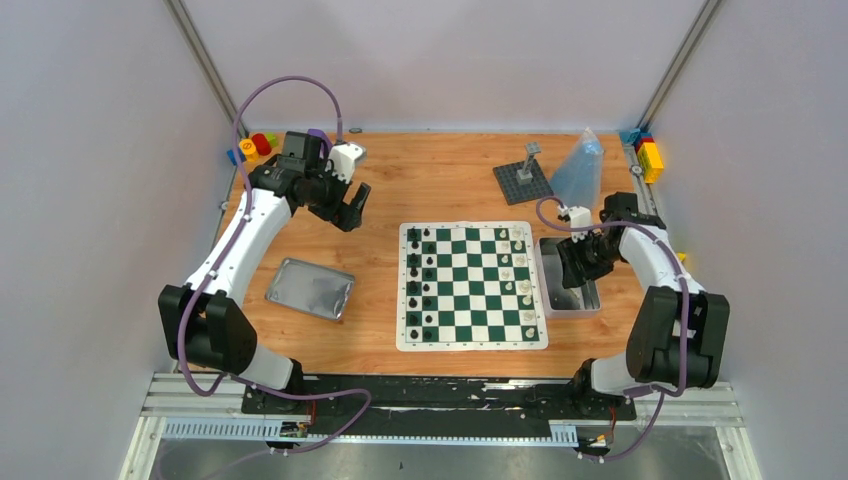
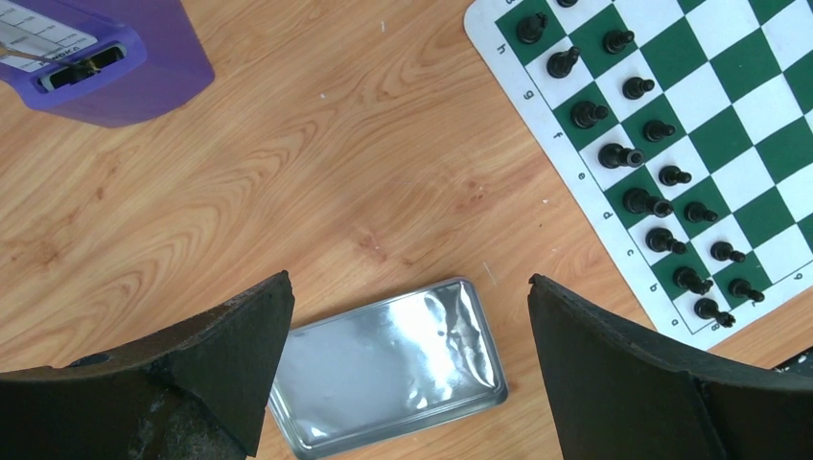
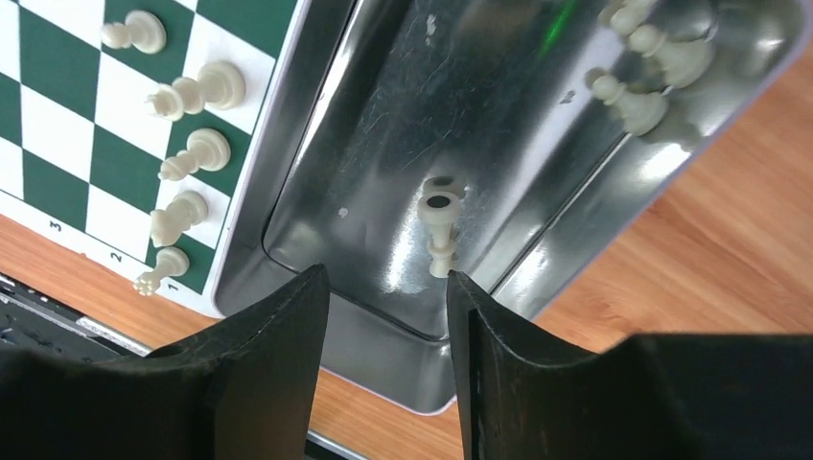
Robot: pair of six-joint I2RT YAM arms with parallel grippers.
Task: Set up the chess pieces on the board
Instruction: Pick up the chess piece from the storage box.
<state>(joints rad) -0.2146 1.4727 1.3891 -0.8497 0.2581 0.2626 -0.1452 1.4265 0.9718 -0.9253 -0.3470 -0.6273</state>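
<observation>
The board [image 1: 472,285] lies mid-table. Black chess pieces [image 1: 420,285] fill its two left columns [image 2: 633,144]; cream pieces [image 1: 515,275] stand along its right side [image 3: 192,153]. My right gripper [image 3: 386,278] hangs open over the near end of a metal tin [image 1: 570,290], with nothing between its fingers. One cream piece [image 3: 439,230] lies on the tin floor just beyond the right fingertip, and several more [image 3: 652,77] sit in the tin's far corner. My left gripper [image 2: 410,283] is wide open and empty, raised above the wood at the far left [image 1: 350,205].
The flat tin lid [image 1: 311,288] lies left of the board, below my left gripper [image 2: 383,369]. A grey studded plate [image 1: 522,180] and a clear bag [image 1: 580,170] sit behind the board. Toy blocks [image 1: 258,145] [image 1: 648,155] lie in the back corners.
</observation>
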